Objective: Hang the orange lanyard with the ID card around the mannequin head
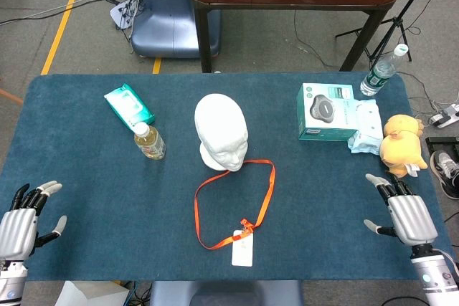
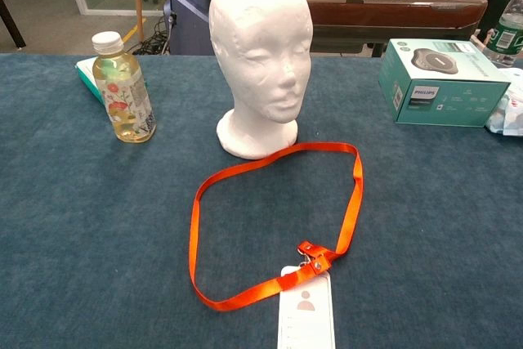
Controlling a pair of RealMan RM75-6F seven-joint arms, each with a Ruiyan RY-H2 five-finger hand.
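A: On the blue table (image 1: pixel 86 177), from the head view, what lies where?

B: The white mannequin head (image 1: pixel 221 131) stands upright near the middle. Just in front of it the orange lanyard (image 1: pixel 267 191) lies flat in an open loop, its far edge close to the base of the head — whether they touch I cannot tell. The ID card (image 1: pixel 243 247) is clipped on at the near end of the loop, close to the near table edge.

A: And the hands?

B: The left hand (image 1: pixel 23 221) sits at the near left corner, the right hand (image 1: pixel 403 209) at the near right. Both have fingers spread and released, holding nothing, and both are well apart from the lanyard.

A: Anything else on the table?

B: A small drink bottle (image 1: pixel 149 140) stands left of the head, with a green wipes pack (image 1: pixel 129 105) beyond it. On the far right there is a teal box (image 1: pixel 326 111), a pale tissue pack (image 1: pixel 364 127) beside it, a yellow plush toy (image 1: pixel 400 144) and a clear water bottle (image 1: pixel 382 70) at the far edge.

A: Now the chest view?

B: The mannequin head (image 2: pixel 261 59) fills the centre, facing the near side, turned slightly to the right. The orange lanyard (image 2: pixel 194 226) loops on the cloth before it, and here the far strap seems to meet the foot of the head. The ID card (image 2: pixel 306 312) lies at the bottom edge. The drink bottle (image 2: pixel 122 87) stands to the left, the teal box (image 2: pixel 441 83) to the right — neither hand shows in this view.
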